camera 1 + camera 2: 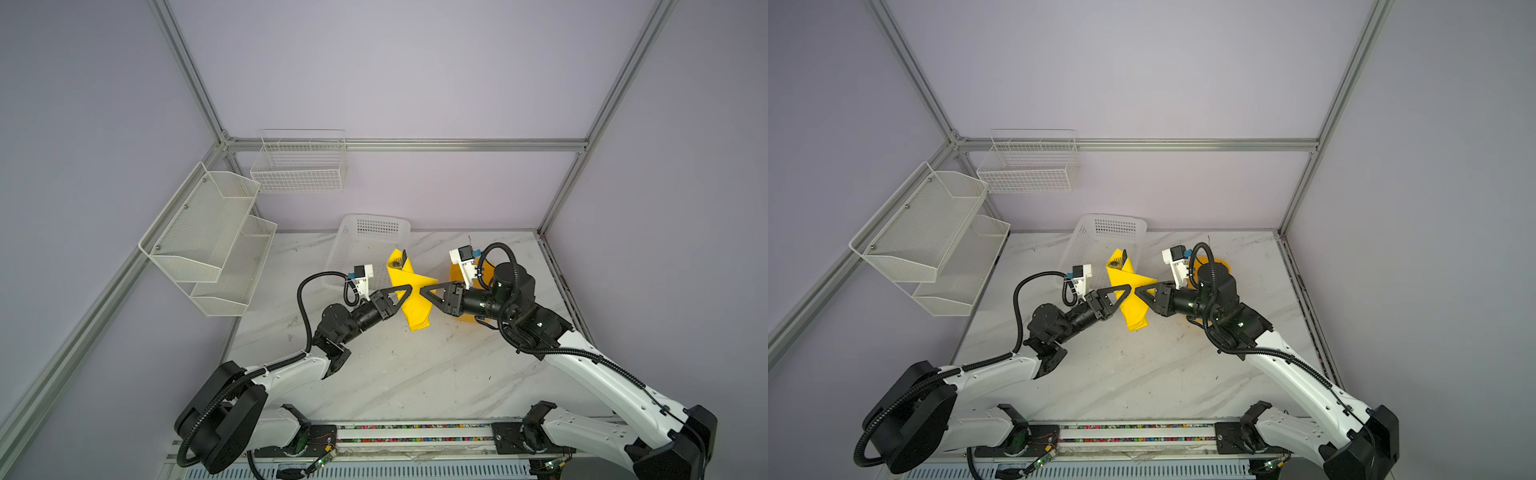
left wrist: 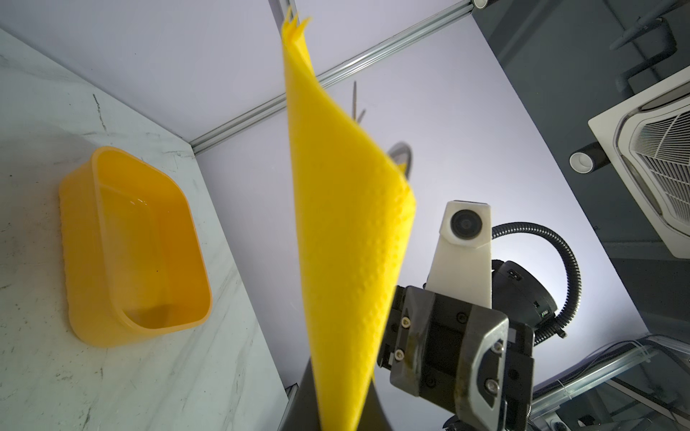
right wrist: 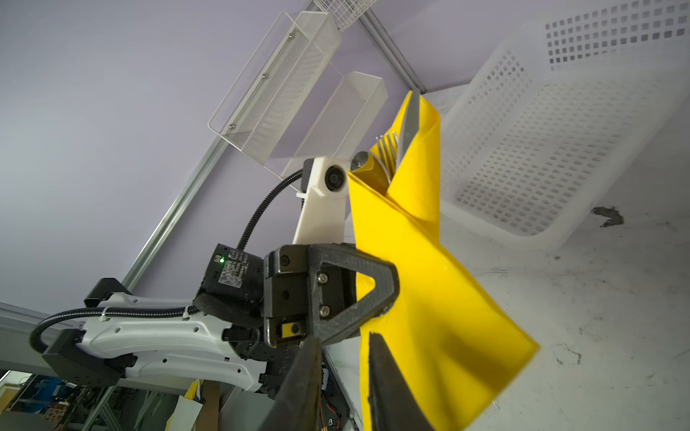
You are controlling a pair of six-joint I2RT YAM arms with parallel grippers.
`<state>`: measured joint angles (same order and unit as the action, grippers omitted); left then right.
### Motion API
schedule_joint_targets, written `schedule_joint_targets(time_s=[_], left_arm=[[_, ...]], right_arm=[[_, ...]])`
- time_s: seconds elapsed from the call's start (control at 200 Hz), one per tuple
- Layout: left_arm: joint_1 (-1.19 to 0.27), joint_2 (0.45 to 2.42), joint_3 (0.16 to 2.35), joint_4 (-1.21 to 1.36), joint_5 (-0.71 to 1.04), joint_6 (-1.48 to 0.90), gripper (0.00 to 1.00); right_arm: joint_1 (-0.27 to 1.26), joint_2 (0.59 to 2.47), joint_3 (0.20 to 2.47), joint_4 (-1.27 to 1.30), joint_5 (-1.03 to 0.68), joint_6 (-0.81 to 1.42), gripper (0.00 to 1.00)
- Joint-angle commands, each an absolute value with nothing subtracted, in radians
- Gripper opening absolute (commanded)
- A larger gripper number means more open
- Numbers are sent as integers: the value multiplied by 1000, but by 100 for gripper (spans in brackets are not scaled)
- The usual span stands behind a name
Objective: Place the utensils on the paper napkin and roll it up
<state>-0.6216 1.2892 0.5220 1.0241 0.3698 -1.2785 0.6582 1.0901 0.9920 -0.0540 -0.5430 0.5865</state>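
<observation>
There, the left hand (image 1: 408, 288) pinched the paper napkin (image 1: 415, 312) wrapped around the utensils (image 3: 388, 147), the right hand (image 1: 423, 290) part-open just beside it.

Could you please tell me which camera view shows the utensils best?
The right wrist view: the utensils stick clearly out of the rolled paper napkin, close and sharp. Both top views show only a tiny glimpse; the left wrist view, blurred slivers behind the napkin.
</observation>
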Motion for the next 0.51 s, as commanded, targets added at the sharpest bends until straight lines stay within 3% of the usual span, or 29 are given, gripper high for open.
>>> schedule_joint_targets(time_s=[0.0, 0.19, 0.5], left_arm=[[-616, 1245, 534, 1091, 365, -1257, 7], [-617, 1240, 538, 1089, 366, -1258, 7], [-617, 1245, 542, 1091, 370, -1261, 7]], right_arm=[[672, 1120, 1028, -134, -479, 535, 26], [676, 1137, 1034, -143, -452, 529, 29], [678, 1147, 1004, -81, -557, 548, 32]])
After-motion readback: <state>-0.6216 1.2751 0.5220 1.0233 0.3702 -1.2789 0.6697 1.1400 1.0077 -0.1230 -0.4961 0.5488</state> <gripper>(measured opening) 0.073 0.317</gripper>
